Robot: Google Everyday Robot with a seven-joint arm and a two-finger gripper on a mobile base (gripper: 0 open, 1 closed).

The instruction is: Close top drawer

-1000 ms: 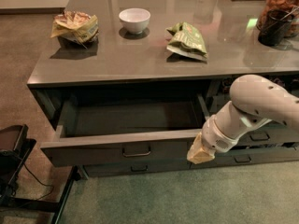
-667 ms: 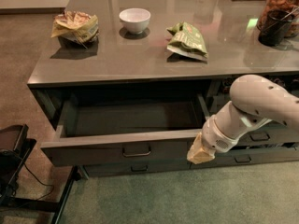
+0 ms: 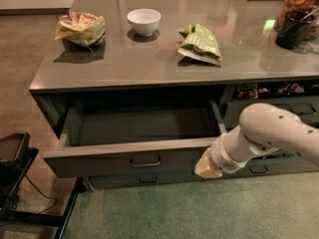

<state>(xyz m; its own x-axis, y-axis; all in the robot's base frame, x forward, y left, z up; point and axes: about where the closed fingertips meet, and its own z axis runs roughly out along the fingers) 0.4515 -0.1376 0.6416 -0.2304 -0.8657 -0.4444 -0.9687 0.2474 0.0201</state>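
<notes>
The top drawer is a wide dark grey-green drawer pulled far out from under the counter; its long shallow box looks empty. A small metal loop handle sits in the middle of its flat front panel. My gripper is at the end of the white arm, down at the right end of the drawer's front panel, touching or very close to it.
On the grey counter are a crumpled yellow chip bag, a white bowl, a green chip bag and a dark cup. Narrower drawers are at the right, one below. A black stand is at the left.
</notes>
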